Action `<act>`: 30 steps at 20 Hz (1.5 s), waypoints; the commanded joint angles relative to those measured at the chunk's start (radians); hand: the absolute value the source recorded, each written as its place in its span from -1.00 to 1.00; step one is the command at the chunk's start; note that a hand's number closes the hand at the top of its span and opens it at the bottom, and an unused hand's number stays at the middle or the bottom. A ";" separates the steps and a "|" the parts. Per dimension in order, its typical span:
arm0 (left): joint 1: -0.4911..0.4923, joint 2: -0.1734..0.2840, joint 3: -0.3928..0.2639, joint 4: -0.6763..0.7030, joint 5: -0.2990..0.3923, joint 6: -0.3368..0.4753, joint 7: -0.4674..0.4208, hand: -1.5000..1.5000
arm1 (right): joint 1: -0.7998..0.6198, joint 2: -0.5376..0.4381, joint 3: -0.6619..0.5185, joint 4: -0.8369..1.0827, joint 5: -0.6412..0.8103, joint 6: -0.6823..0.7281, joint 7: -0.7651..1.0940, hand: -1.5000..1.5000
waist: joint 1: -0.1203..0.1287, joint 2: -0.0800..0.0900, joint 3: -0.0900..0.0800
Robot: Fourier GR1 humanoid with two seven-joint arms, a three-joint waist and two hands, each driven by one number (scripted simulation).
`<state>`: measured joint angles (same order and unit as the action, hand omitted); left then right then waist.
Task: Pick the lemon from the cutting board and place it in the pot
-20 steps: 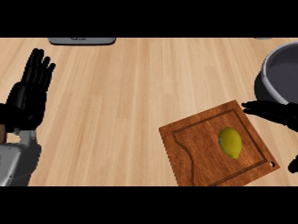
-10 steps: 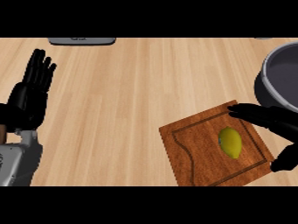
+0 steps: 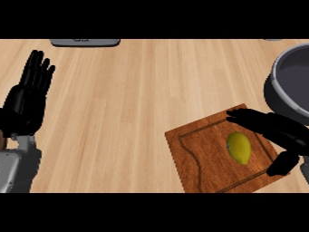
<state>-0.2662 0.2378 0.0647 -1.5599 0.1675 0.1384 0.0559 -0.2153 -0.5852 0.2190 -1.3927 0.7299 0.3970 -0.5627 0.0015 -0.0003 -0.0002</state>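
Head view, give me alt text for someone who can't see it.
The right robot hand reaches open over a lemon on a wooden cutting board, beside a grey pot. The left robot hand rests open at the left.

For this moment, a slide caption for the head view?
Right hand open over the lemon on the cutting board.

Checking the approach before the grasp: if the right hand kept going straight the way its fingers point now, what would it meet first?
The right hand points left across the cutting board, fingers spread above the lemon. Going straight on, it would probably pass over the board's upper corner onto bare counter, missing the lemon; its height is unclear.
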 commanded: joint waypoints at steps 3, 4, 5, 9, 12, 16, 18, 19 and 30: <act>-0.014 0.005 0.028 0.007 0.007 -0.040 0.011 0.00 | -0.028 0.119 0.014 0.113 0.106 -0.054 0.006 -1.00 | 0.002 0.001 0.000; 0.002 -0.008 0.023 0.017 -0.008 -0.037 -0.008 0.00 | -0.001 0.141 0.021 0.063 0.115 -0.049 0.035 -1.00 | 0.000 0.000 0.000; -0.001 0.018 0.075 0.055 0.033 -0.075 -0.041 0.00 | -0.071 0.131 0.004 0.135 0.121 -0.037 -0.007 -1.00 | 0.002 0.001 0.000; 0.019 -0.023 0.033 0.026 -0.021 -0.039 -0.048 0.00 | -0.078 0.186 0.018 0.277 0.186 -0.140 -0.075 -1.00 | 0.004 0.002 0.000; -0.053 -0.026 0.036 0.020 -0.034 -0.007 0.044 0.00 | -0.048 0.201 -0.001 0.166 0.168 -0.056 -0.038 -1.00 | -0.002 0.000 0.000; -0.042 0.000 0.071 0.079 0.000 -0.076 -0.027 0.00 | -0.071 0.214 0.042 0.246 0.217 -0.107 -0.132 1.00 | 0.001 0.002 0.000; -0.029 -0.034 0.034 0.067 -0.037 -0.037 -0.023 0.00 | -0.010 0.226 0.085 0.199 0.245 -0.205 -0.199 1.00 | -0.004 0.001 0.000; 0.001 -0.029 0.032 -0.050 -0.034 -0.012 0.045 0.00 | -0.002 0.192 0.056 0.236 0.239 -0.237 -0.259 1.00 | 0.004 0.000 0.001; 0.007 -0.010 0.063 -0.029 -0.021 -0.052 0.021 0.00 | 0.078 0.222 0.022 0.015 0.266 -0.222 -0.163 1.00 | -0.007 -0.003 0.000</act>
<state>-0.2696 0.1965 0.0993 -1.5555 0.1282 0.1060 0.0601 -0.1990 -0.3687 0.2721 -1.2891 1.0154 0.2041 -0.7478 -0.0052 -0.0091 -0.0157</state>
